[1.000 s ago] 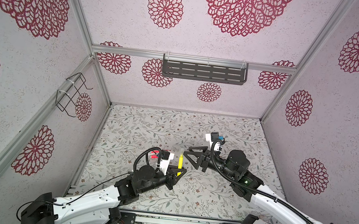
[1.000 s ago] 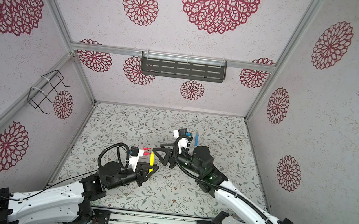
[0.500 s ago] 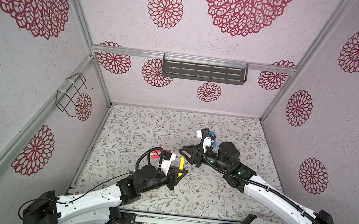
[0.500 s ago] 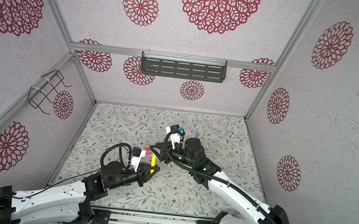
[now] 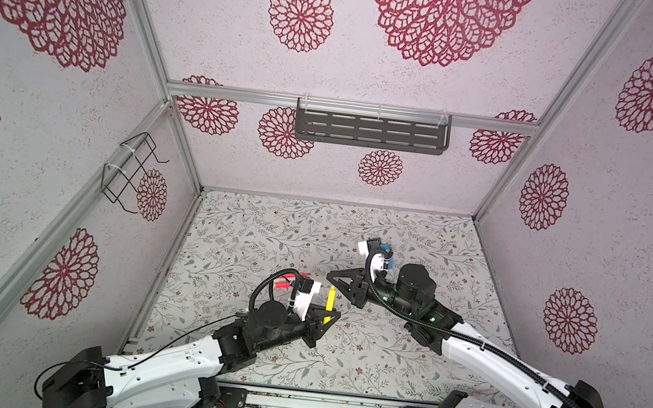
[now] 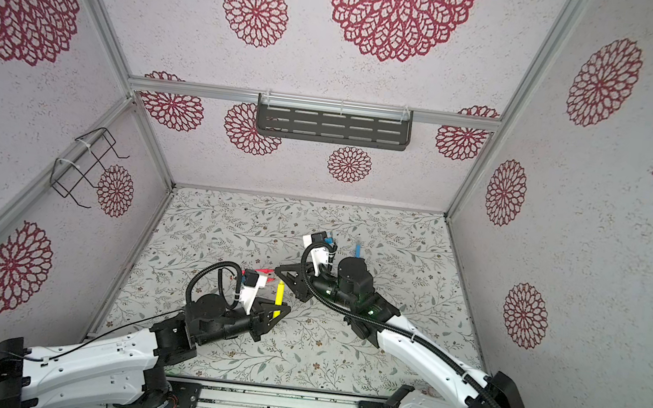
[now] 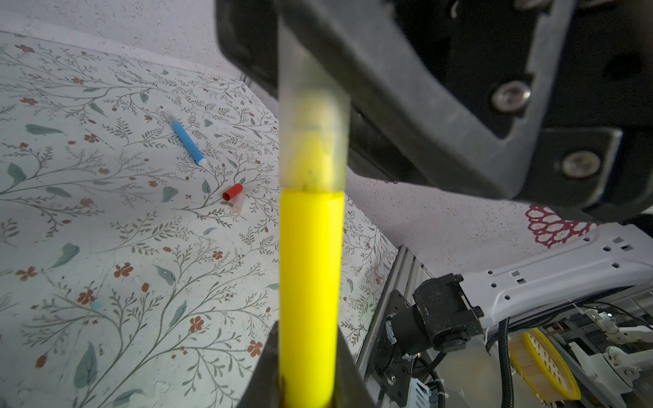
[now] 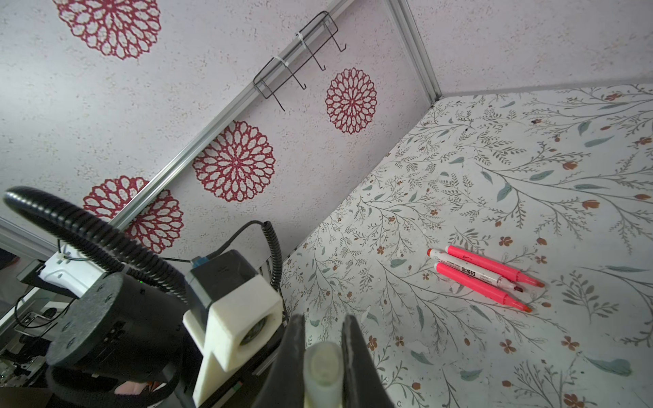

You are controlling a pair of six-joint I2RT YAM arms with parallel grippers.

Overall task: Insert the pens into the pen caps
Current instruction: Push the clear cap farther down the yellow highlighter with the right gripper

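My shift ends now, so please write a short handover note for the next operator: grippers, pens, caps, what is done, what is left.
The left gripper is shut on the yellow pen.
The right gripper is shut on a pale cap that sits over the yellow pen's tip.
On the table: one pink pen, a white-barrelled pen and a second pink pen lie side by side, tips bare; the blue pen, a red cap and a loose pale cap lie elsewhere.
Done: the yellow pen looks capped; check the seating.
Left: the three bare pens; the blue pen's state is unclear.
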